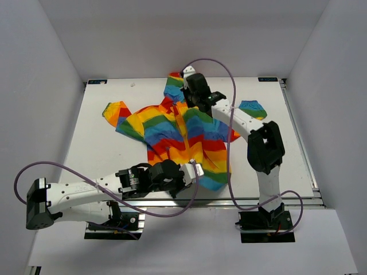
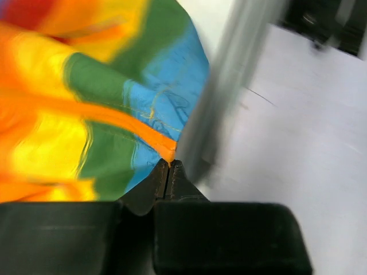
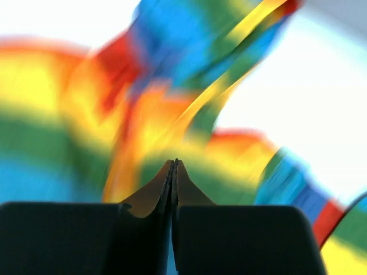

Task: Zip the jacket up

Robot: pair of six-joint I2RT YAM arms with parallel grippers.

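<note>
Top external: the jacket (image 1: 172, 132) lies flat mid-frame, hood toward the frame's top. My left gripper (image 1: 197, 169) sits at its hem, my right gripper (image 1: 187, 103) at the collar. Left wrist: jaws pinched on the bottom end of the zipper band (image 2: 114, 119). Right wrist: jaws fully closed, picture blurred; what they grip, I cannot tell. I judge the zip nearly finished; next, keep the hem taut.

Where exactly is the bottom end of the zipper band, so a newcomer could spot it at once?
On the white table, a rainbow-striped jacket lies spread out. Follow its orange zipper band down the front to the near hem, beside the blue and green stripes. Its end is the only plain orange strip there, pinched in the shut left end effector.
</note>
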